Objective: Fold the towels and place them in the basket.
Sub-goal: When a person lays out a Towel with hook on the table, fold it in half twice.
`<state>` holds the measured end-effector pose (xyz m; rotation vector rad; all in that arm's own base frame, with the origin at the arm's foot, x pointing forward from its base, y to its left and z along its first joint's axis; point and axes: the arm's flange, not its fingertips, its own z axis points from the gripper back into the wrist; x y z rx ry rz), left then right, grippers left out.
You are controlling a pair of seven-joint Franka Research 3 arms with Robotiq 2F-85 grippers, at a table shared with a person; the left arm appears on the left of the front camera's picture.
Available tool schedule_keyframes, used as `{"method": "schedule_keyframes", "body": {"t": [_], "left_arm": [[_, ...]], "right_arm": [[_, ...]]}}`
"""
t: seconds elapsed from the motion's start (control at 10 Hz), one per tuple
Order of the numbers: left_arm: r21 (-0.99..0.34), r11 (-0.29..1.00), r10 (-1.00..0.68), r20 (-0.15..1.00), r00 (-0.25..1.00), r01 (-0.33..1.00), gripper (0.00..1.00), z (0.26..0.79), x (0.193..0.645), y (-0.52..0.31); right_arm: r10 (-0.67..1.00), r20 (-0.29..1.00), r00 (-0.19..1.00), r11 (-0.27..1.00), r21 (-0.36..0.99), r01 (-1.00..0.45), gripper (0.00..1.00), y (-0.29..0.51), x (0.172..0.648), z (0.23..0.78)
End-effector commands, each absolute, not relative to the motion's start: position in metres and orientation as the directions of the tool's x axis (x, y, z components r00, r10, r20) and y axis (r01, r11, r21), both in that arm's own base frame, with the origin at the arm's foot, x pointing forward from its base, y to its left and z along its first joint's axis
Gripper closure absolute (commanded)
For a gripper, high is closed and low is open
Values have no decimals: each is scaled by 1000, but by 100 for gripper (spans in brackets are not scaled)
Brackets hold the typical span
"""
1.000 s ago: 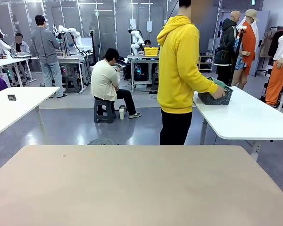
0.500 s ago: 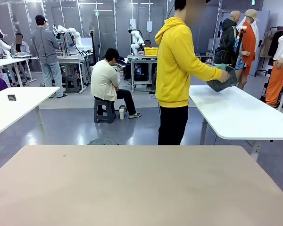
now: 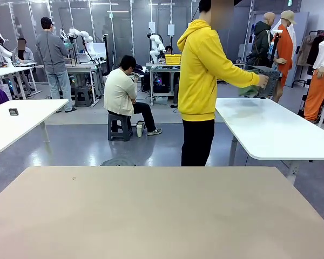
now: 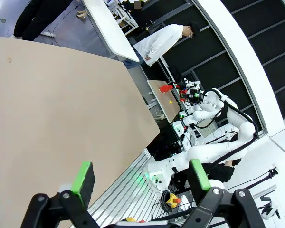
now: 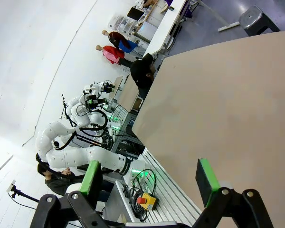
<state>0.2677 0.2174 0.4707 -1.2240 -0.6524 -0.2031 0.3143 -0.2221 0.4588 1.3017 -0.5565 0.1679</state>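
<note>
Green-padded, with its jaws standing wide apart and gripping nothing, the left tool (image 4: 141, 175) hangs over the near edge of the beige surface (image 4: 47, 104) in the left wrist view, one pad above the board and the other past its rim. In the front view, beyond that beige surface, a seated person (image 3: 121, 91) in a cream top faces away at the left. Just right of the middle stands the person in the yellow hoodie (image 3: 205, 65), turned toward the white surface (image 3: 270, 135) on the right. A second ago the basket (image 3: 271, 85) sat on that white surface under this person's hand (image 3: 263, 81), and half a second ago it was lifted and tipped. Now it is held higher, clear of the white surface at about elbow height and blurred, with a smear of sea-green from the towels (image 3: 247, 90) at its lower left side. Whether the towels lie inside the basket or spill from it cannot be told, and any label on them is too small to read. In the right wrist view the right tool (image 5: 148, 178) likewise has its jaws spread wide on nothing, above the edge of the same beige surface.
</note>
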Motion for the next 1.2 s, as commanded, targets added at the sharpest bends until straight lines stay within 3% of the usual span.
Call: {"method": "schedule_keyframes", "body": {"t": [0.0,1.1], "left_arm": [[-798,330,204,582,788,504,0,471,269,218],[-798,330,204,582,788,504,0,471,269,218]], "right_arm": [[-191,485,853,265,863,-431,0,-222,315,460],[-191,485,853,265,863,-431,0,-222,315,460]]}}
